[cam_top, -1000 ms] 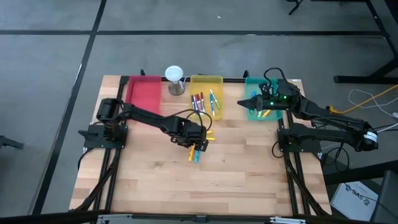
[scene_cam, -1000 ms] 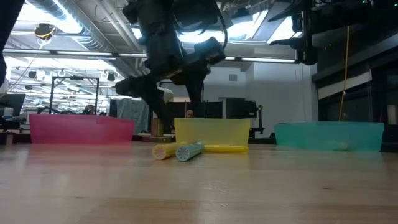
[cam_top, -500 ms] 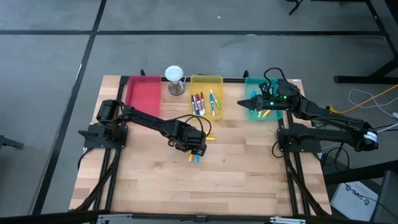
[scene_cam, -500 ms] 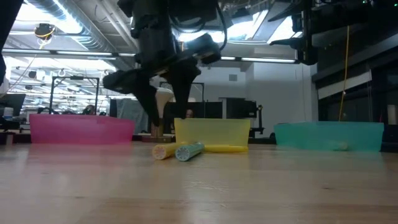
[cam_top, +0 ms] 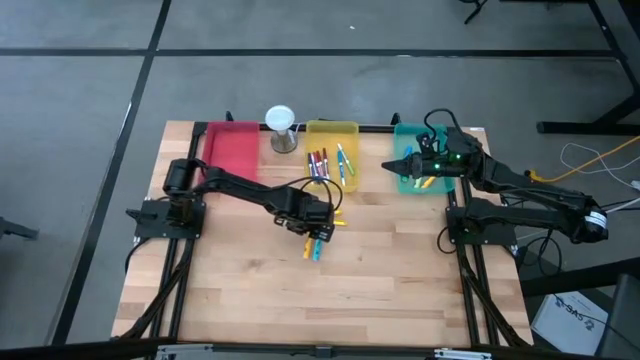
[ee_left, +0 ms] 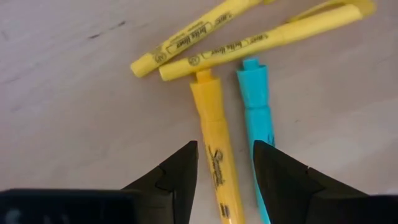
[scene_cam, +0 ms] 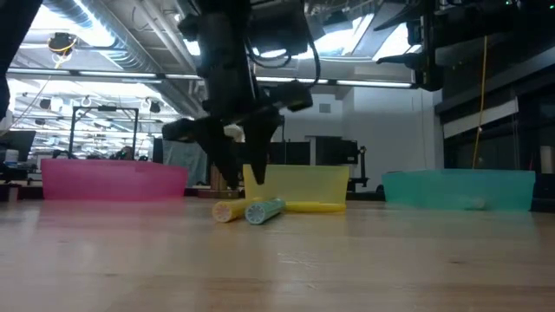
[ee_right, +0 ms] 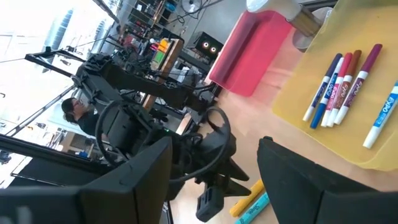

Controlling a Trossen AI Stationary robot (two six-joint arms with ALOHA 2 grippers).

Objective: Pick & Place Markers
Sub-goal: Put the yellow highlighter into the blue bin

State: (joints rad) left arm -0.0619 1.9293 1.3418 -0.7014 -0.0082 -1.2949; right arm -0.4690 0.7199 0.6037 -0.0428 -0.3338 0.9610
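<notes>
Down at the table, the left tool (ee_left: 224, 163) straddles a yellow marker (ee_left: 215, 146), fingers spread, not pinching.

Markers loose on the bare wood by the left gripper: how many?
4. The yellow marker lies between the left gripper fingers, the teal marker beside it, and two yellow highlighters just beyond their tips. The arm may hide more.
</notes>
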